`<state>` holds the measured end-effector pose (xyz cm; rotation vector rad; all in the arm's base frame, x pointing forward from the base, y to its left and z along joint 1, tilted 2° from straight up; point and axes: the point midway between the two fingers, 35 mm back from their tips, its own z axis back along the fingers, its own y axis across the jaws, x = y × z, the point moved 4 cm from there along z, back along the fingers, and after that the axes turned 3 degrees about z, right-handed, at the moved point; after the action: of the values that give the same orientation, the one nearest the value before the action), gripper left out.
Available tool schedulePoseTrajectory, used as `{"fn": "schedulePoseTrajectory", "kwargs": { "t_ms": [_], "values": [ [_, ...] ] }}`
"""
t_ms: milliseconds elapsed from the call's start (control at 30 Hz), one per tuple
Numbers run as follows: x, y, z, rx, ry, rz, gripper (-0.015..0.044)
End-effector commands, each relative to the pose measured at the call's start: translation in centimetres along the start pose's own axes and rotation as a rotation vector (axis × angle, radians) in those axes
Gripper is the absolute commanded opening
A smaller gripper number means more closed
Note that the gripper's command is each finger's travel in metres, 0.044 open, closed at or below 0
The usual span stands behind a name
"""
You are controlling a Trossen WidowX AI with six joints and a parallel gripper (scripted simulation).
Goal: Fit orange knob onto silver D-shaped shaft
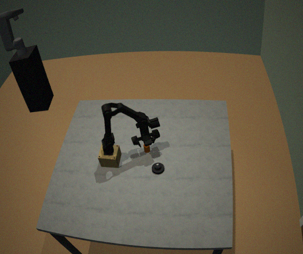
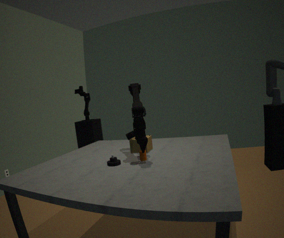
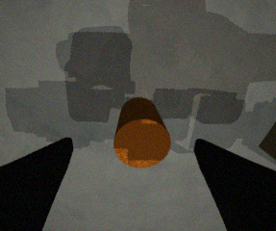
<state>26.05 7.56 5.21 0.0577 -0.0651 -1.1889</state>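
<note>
Scanning the top view left to right, I find my arm's tan base block (image 1: 109, 161) (image 2: 135, 146) at nine o'clock from the orange knob (image 1: 146, 148) (image 2: 143, 156) (image 3: 142, 143). My gripper (image 1: 146, 144) (image 2: 143, 151) (image 3: 134, 145) hangs above that upright knob, fingers spread wide, gripping nothing. The round pedestal (image 1: 157, 168) (image 2: 113, 162) sits at five o'clock from the knob, its shaft (image 1: 157, 164) (image 2: 112, 156) bare.
</note>
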Motion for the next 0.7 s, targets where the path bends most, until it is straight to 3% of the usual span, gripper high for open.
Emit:
{"fn": "schedulePoseTrajectory", "kwargs": {
  "t_ms": [0, 667],
  "values": [
    [0.0, -0.2, -1.0, -0.011, 0.005, 0.005, 0.044],
    [-0.1, -0.4, -4.2, -0.012, 0.005, 0.005, 0.044]
  ]
}}
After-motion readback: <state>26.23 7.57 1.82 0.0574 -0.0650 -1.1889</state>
